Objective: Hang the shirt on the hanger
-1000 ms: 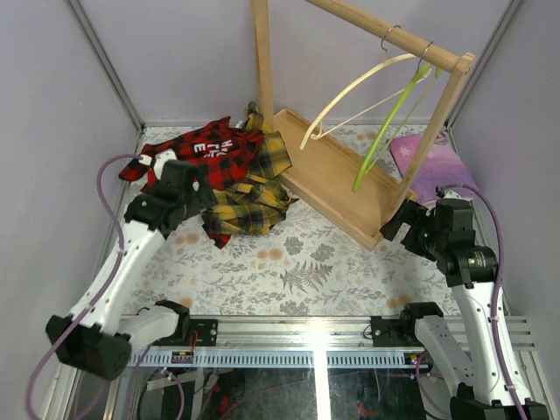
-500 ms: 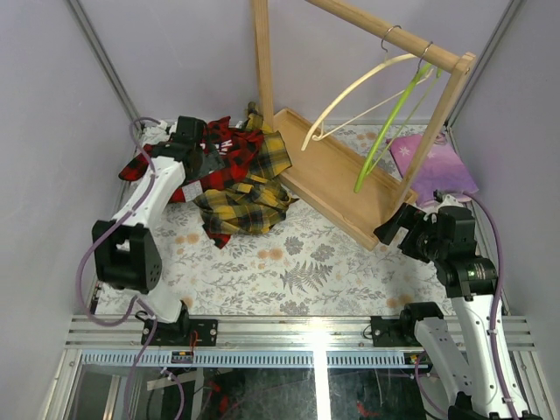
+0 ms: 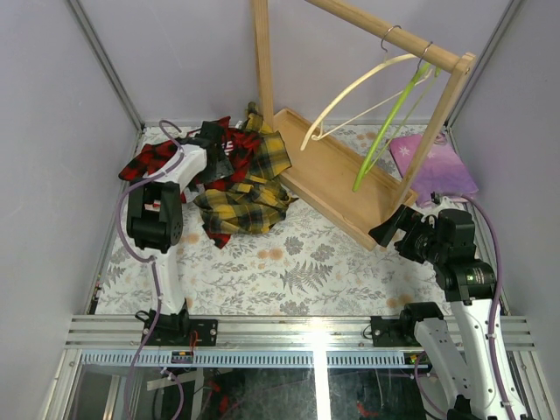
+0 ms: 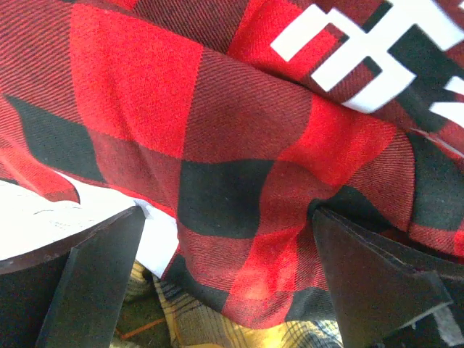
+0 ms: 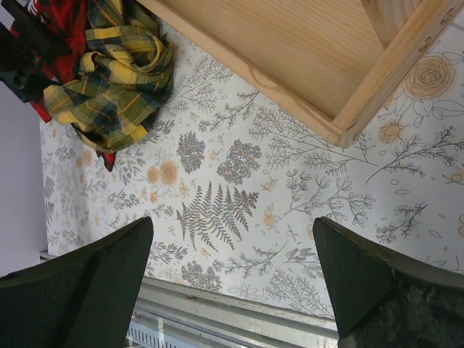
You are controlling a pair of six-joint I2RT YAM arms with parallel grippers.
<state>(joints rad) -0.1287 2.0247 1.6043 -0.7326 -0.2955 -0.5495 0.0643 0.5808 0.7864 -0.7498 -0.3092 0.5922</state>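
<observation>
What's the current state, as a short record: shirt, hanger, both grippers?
shirt: red plaid shirt crumpled at the table's far left, bunched against a yellow plaid shirt
hanger: cream hanger bare, hooked on the wooden rack beside a lime-green hanger
left gripper: open, jaws on either side of a fold of the red plaid shirt
right gripper: open, empty, above the table near the rack's base corner
task: shirt not yet on hanger

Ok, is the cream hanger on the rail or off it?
On: the cream hanger hangs by its hook from the wooden rail, beside the green hanger.
</observation>
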